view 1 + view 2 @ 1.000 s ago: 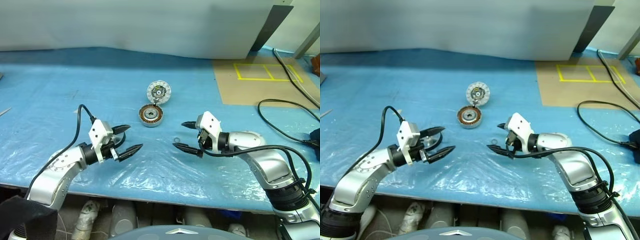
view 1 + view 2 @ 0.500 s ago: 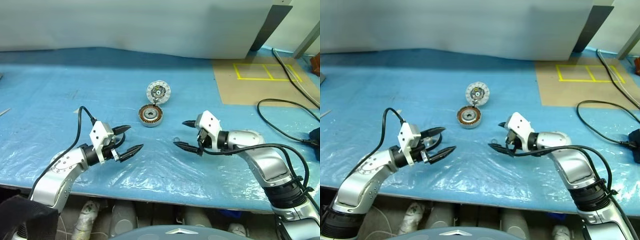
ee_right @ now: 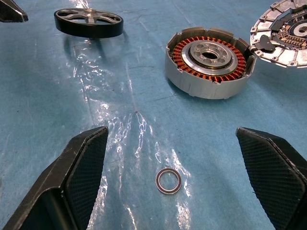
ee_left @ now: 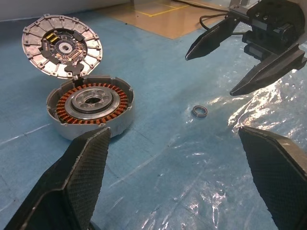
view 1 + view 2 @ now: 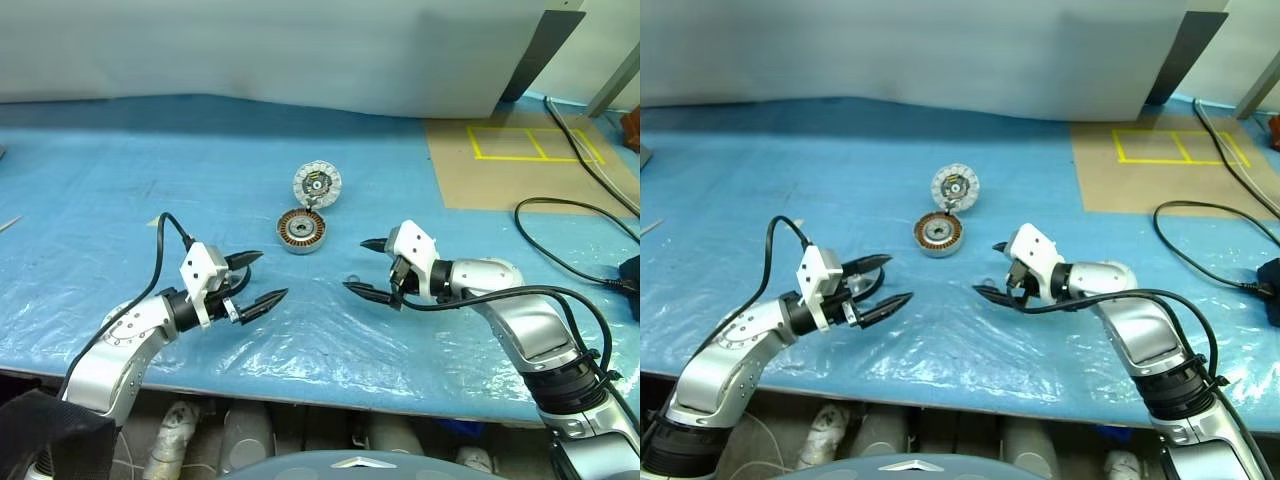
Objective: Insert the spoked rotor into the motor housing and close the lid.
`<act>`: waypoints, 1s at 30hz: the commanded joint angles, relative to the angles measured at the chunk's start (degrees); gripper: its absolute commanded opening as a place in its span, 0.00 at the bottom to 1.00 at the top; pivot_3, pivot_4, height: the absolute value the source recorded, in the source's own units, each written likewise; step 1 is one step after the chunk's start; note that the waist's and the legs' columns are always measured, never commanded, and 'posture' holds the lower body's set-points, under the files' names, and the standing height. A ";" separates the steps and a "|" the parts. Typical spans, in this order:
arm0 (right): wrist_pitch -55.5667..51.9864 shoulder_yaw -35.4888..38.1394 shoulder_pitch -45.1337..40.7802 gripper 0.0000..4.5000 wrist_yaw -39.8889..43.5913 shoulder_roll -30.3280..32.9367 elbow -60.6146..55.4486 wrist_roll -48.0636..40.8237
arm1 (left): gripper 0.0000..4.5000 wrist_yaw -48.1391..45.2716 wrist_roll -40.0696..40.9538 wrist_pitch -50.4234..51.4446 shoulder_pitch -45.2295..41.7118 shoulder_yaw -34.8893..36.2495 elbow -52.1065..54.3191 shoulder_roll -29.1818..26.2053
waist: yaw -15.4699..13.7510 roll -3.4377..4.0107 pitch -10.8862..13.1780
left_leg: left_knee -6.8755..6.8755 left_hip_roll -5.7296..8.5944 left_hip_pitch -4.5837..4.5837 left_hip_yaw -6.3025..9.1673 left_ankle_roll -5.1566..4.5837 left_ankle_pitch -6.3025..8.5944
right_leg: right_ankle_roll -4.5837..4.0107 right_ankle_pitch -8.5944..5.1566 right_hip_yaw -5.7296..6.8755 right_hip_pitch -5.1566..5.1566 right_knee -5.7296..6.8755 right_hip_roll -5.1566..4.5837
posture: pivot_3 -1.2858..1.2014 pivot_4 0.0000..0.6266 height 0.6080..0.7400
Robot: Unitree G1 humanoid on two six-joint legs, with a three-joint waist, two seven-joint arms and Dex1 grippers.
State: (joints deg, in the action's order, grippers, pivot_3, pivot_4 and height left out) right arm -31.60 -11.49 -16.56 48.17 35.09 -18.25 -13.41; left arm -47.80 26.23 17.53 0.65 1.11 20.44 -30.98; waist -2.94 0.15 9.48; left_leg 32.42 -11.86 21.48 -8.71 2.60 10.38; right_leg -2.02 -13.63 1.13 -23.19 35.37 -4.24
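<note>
Spoked rotor (image 3: 88, 22), loose on tabletop (image 5: 120, 180).
Beside wide-open left gripper (image 5: 258, 278); well apart from wide-open right gripper (image 5: 366, 268).

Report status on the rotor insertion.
Left gripper and right gripper open, empty. Spoked rotor on the sheet near left gripper; motor housing uncovered, lid propped behind. Small ring loose by right gripper.

A blue plastic sheet (image 5: 120, 190) covered the table; a brown board (image 5: 510, 170) with yellow tape squares (image 5: 535, 143) lay beside black cables (image 5: 570, 235).
</note>
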 commanded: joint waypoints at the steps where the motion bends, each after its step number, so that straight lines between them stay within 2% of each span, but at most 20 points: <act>1: 1.15 0.58 -0.81 0.99 -0.13 -0.35 -0.84 -0.23 | 1.00 -0.13 0.38 -0.66 -0.64 0.59 0.78 -0.15 | 0.00 0.00 0.00 | 0.00 0.00 0.00 0.00 0.00 0.00 | 0.00 0.00 0.00 0.00 0.00 0.00 | 0.52 0.24 1.00; 30: -0.46 3.08 0.62 0.99 0.63 2.21 -3.04 -1.63 | 1.00 -1.80 -0.89 -4.41 -1.35 -0.66 -3.95 1.17 | -0.01 0.00 0.00 | 0.06 -0.01 -0.01 0.00 0.00 0.00 | 0.00 0.00 -0.01 0.00 0.08 0.00 | 0.52 0.24 1.00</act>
State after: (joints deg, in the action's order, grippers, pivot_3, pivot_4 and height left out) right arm -32.01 -9.96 -15.90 48.48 36.63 -19.00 -13.84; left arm -49.34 25.24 14.04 -0.94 0.45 15.24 -29.83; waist -2.95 0.15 9.47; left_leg 32.48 -11.87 21.47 -8.71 2.60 10.38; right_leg -2.02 -13.63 1.12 -23.19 35.44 -4.24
